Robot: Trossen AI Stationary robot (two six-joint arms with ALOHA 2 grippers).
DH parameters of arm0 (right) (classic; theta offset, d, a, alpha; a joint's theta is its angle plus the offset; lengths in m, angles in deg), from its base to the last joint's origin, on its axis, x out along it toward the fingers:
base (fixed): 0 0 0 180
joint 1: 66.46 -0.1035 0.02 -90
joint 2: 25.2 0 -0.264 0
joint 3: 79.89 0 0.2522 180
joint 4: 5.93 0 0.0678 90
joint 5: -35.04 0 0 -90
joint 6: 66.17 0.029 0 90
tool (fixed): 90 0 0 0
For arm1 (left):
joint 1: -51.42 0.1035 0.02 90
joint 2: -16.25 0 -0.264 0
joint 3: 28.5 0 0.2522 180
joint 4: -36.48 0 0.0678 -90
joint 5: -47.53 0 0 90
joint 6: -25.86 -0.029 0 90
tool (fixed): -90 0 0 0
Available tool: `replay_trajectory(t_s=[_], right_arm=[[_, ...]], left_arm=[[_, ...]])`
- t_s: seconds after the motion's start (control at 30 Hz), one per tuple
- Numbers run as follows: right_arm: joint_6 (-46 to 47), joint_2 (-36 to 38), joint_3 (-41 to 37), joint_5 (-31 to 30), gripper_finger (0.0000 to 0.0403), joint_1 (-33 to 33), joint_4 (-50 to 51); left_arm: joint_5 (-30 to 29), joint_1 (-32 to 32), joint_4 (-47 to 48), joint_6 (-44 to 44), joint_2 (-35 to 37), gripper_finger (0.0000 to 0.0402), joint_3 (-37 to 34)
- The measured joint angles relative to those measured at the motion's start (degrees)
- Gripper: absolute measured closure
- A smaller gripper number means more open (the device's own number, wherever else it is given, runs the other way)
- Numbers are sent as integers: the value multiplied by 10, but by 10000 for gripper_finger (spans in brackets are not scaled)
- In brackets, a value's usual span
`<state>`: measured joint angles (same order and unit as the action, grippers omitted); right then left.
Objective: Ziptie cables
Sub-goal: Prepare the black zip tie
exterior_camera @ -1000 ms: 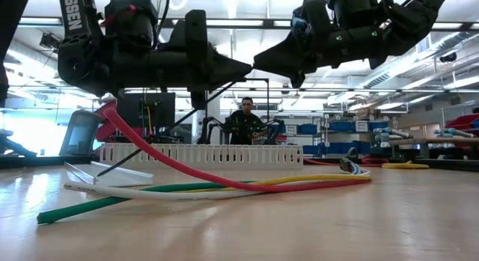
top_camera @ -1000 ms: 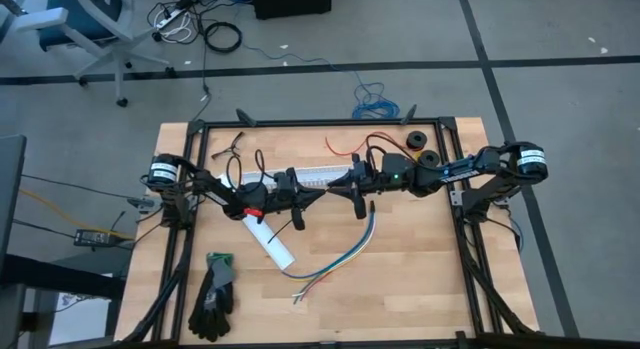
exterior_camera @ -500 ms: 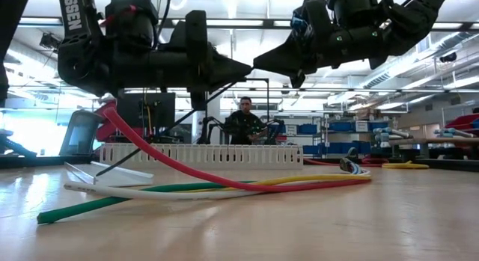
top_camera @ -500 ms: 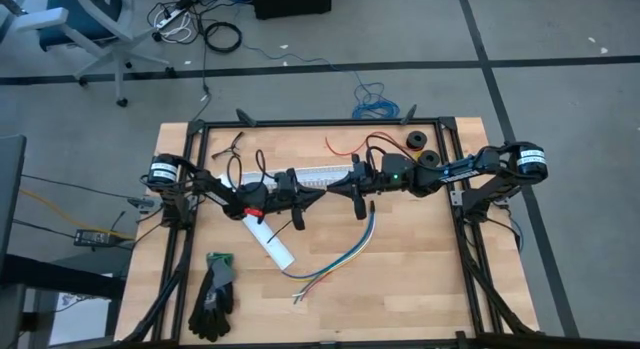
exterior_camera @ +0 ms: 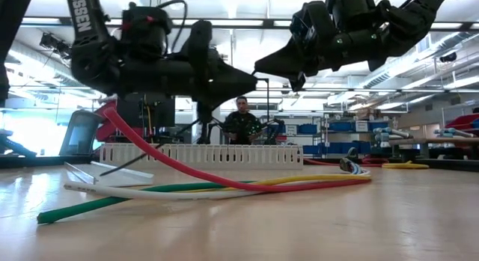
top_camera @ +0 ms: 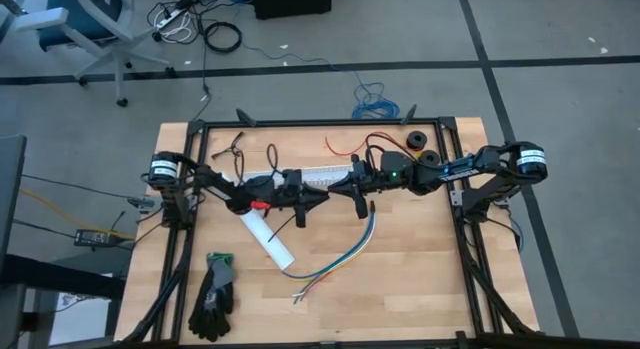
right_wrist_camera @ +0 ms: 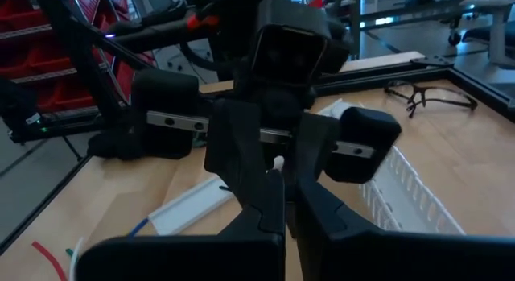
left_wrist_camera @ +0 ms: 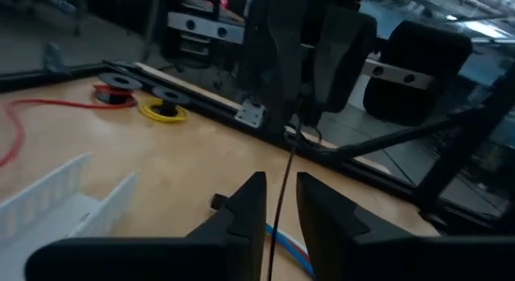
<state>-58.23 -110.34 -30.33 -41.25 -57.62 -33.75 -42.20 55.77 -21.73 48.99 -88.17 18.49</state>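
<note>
Yellow, green, blue and white, the cables lie loose on the wooden table, trailing out below both arms. Above them the left gripper hangs with its fingers slightly parted around a thin dark strand. Tip to tip with it, the right gripper is pressed together, beside the white channel.

Below my matt black plastic fingers lies a pale, smooth wooden table; beside them, white ribbed plastic channel and glossy plastic-sheathed cables.
</note>
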Motion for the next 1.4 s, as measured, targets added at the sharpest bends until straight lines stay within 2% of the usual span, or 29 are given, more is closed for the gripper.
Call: replay_trajectory(t_s=[0.3,1.4], right_arm=[[0,0,0,0,402,0,21],[1,0,1,17,401,12,44]], left_arm=[[84,27,145,-34,0,318,84],[152,73,150,-31,2,325,86]])
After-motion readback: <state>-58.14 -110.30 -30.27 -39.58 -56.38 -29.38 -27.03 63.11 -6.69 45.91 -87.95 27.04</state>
